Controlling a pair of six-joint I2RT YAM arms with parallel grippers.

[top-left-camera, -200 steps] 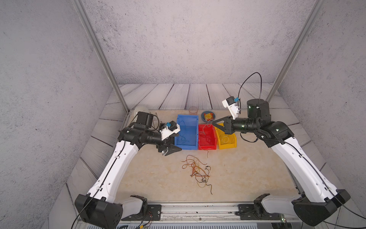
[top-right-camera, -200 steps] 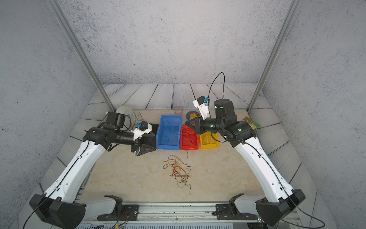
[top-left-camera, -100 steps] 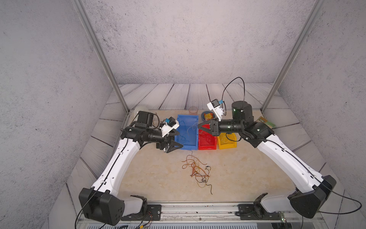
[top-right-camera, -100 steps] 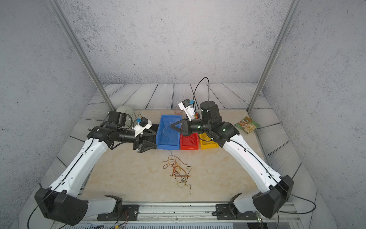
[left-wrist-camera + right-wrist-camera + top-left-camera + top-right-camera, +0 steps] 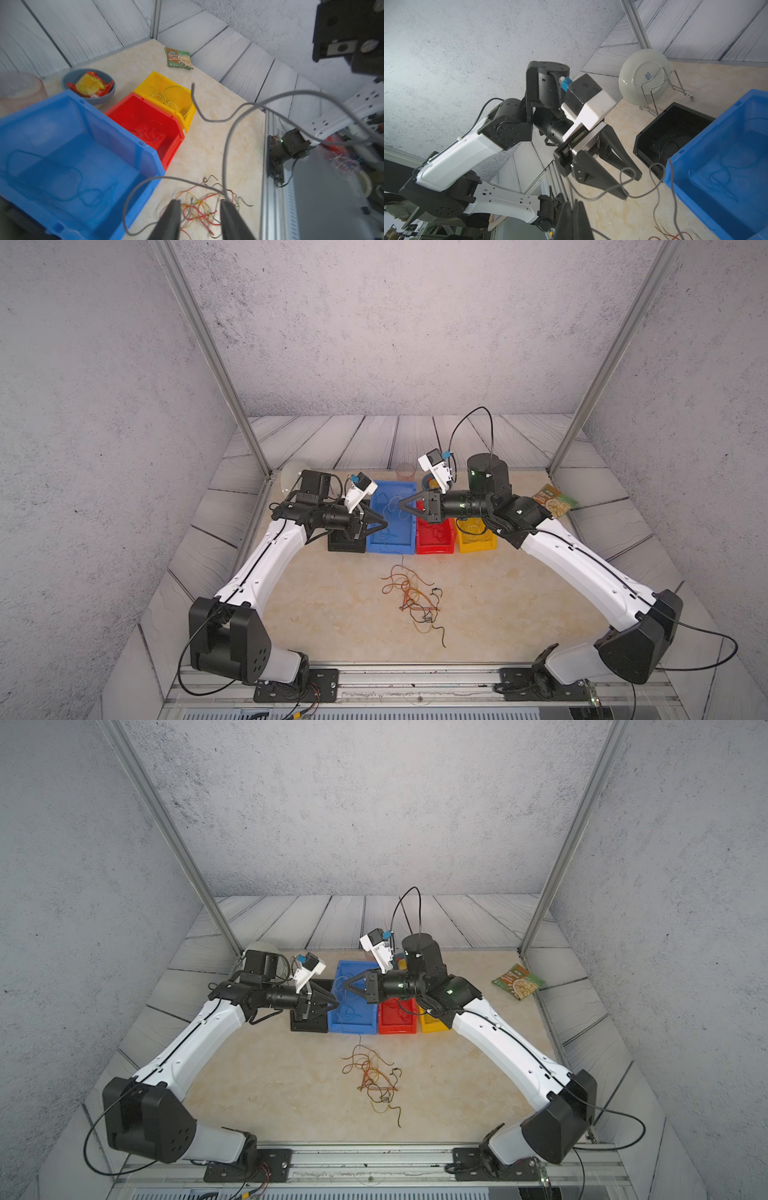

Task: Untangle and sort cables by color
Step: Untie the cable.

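My right tool (image 5: 574,204) is clamped on a grey cable (image 5: 225,145) that sags leftward to my left tool (image 5: 200,202), whose jaws seem narrowly apart around it, near the black bin (image 5: 679,124).

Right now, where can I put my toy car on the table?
Bare table between the wire tangle and the left arm, and again between the tangle and the right arm. It is crowded at the back: bins in a row, bowl behind them.
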